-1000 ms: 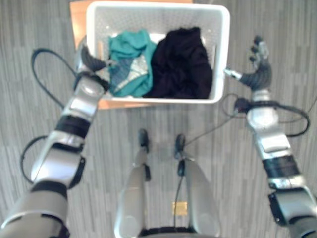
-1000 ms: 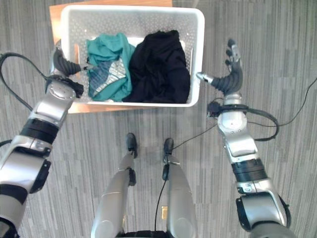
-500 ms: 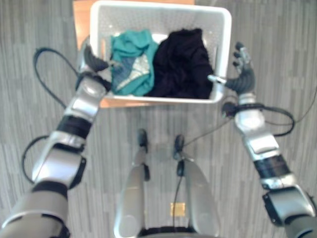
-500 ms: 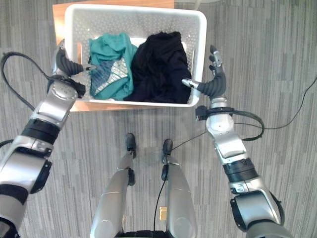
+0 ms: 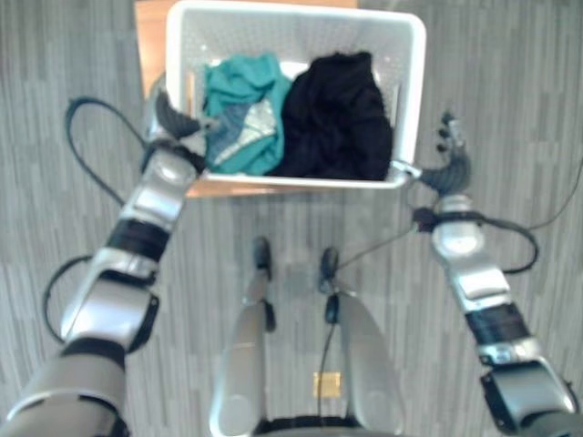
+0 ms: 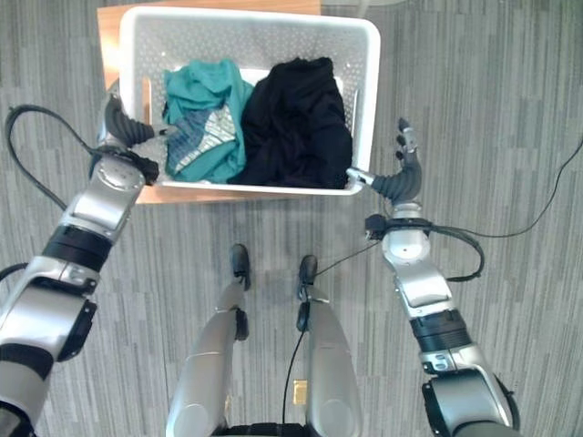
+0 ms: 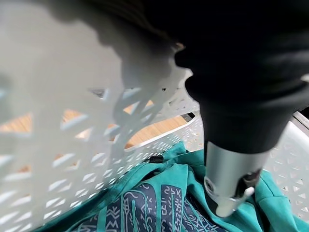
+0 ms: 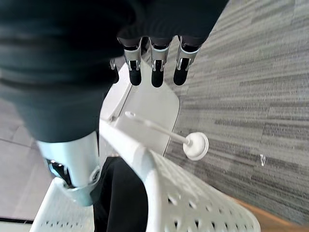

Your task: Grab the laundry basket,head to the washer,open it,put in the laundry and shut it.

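A white perforated basket (image 5: 409, 82) sits on a low wooden stand (image 5: 151, 36) on grey striped flooring (image 5: 510, 73), straight ahead of the robot. Inside lie a teal garment (image 5: 239, 109) with a patterned panel on the left and a black garment (image 5: 337, 118) on the right, the two touching in the middle. The left hand (image 5: 171, 116) is at the basket's left wall near the near corner, its thumb reaching over the rim to the inside just above the teal garment; the wall lies close against the hand in the left wrist view, but the fingers on the outer side are hidden, though the hand is open and has not closed on the rim. The right hand (image 6: 401, 177) is at the basket's near right corner. Its thumb (image 8: 77, 164) lies on the inner side of the rim, beside the black garment, while the fingers (image 8: 153, 67) stand straight and apart on the outer side, clear of the wall, so the hand is spread open astride the rim and grips nothing. In the right wrist view a small white round knob (image 8: 196, 145) on a thin stem is visible beyond the basket's outer wall over the floor.
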